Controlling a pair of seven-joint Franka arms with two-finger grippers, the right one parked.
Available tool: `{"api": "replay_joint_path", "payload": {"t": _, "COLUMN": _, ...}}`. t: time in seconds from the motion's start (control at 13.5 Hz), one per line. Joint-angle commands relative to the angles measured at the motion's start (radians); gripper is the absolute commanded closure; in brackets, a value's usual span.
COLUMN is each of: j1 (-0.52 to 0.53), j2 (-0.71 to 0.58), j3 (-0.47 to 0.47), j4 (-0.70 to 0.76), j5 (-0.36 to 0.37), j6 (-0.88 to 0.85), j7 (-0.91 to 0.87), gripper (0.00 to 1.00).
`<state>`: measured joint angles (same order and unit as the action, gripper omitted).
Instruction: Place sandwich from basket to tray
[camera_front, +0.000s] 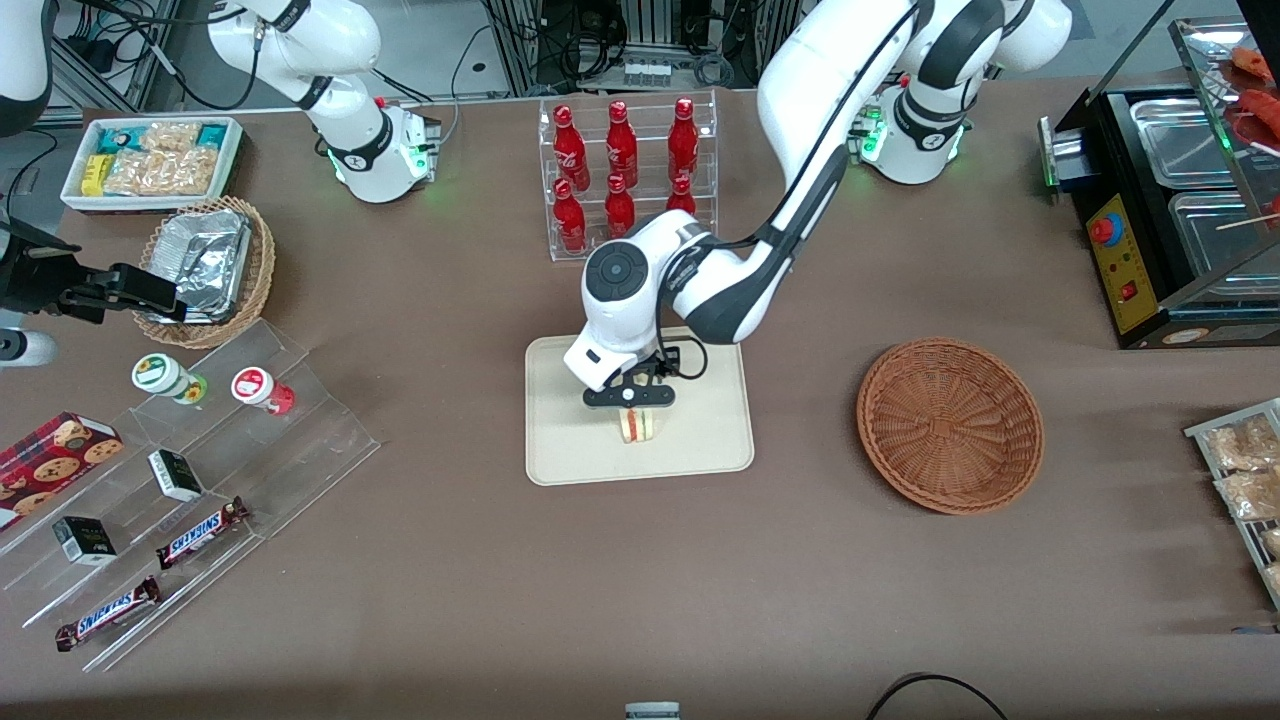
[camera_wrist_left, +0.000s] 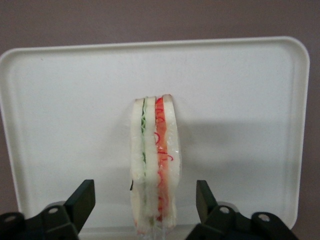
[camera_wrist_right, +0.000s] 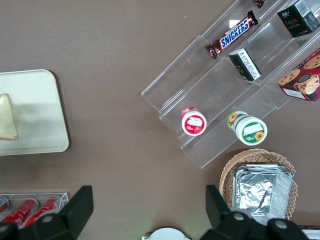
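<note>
The sandwich (camera_front: 637, 425) stands on its edge on the cream tray (camera_front: 560, 440), at about the middle of the tray. My gripper (camera_front: 631, 398) hangs just above it, open, with one finger on each side of the wedge and a gap between each finger and the bread. The left wrist view shows the sandwich (camera_wrist_left: 154, 160) upright on the tray (camera_wrist_left: 240, 100), its green and red filling facing the camera, with the gripper (camera_wrist_left: 145, 202) straddling it. The reddish-brown basket (camera_front: 950, 425) lies empty beside the tray, toward the working arm's end of the table.
A clear rack of red bottles (camera_front: 625, 170) stands farther from the front camera than the tray. Toward the parked arm's end are a stepped acrylic snack display (camera_front: 200, 470), a tan wicker basket with foil (camera_front: 210, 265) and a white snack bin (camera_front: 150, 160). A black food warmer (camera_front: 1180, 200) sits at the working arm's end.
</note>
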<state>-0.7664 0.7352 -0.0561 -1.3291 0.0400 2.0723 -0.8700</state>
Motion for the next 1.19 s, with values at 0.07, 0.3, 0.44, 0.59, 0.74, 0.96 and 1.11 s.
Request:
{"api": "replay_joint_path", "payload": {"t": 0.07, "j1": 0.084, "j2": -0.172, "j3": -0.001, "j4": -0.018, "j5": 0.009, "j6": -0.130, "j7": -0.044, "gripper": 0.00}}
{"api": "replay_joint_path", "payload": {"t": 0.3, "j1": 0.192, "j2": -0.295, "j3": -0.001, "j4": -0.022, "j5": 0.003, "j6": -0.269, "j7": -0.029, "gripper": 0.00}}
{"api": "replay_joint_path", "payload": {"t": 0.44, "j1": 0.274, "j2": -0.368, "j3": -0.001, "j4": -0.030, "j5": 0.003, "j6": -0.366, "j7": 0.002, "gripper": 0.00}}
{"api": "replay_joint_path", "payload": {"t": 0.59, "j1": 0.355, "j2": -0.445, "j3": -0.001, "j4": -0.053, "j5": 0.001, "j6": -0.425, "j7": 0.073, "gripper": 0.00}}
{"api": "replay_joint_path", "payload": {"t": 0.74, "j1": 0.436, "j2": -0.526, "j3": -0.001, "j4": -0.090, "j5": -0.008, "j6": -0.489, "j7": 0.208, "gripper": 0.00}}
{"api": "replay_joint_path", "payload": {"t": 0.96, "j1": 0.548, "j2": -0.605, "j3": -0.001, "j4": -0.136, "j5": -0.025, "j6": -0.538, "j7": 0.385, "gripper": 0.00}}
{"api": "replay_joint_path", "payload": {"t": 1.11, "j1": 0.602, "j2": -0.655, "j3": -0.001, "j4": -0.169, "j5": -0.028, "j6": -0.572, "j7": 0.483, "gripper": 0.00}}
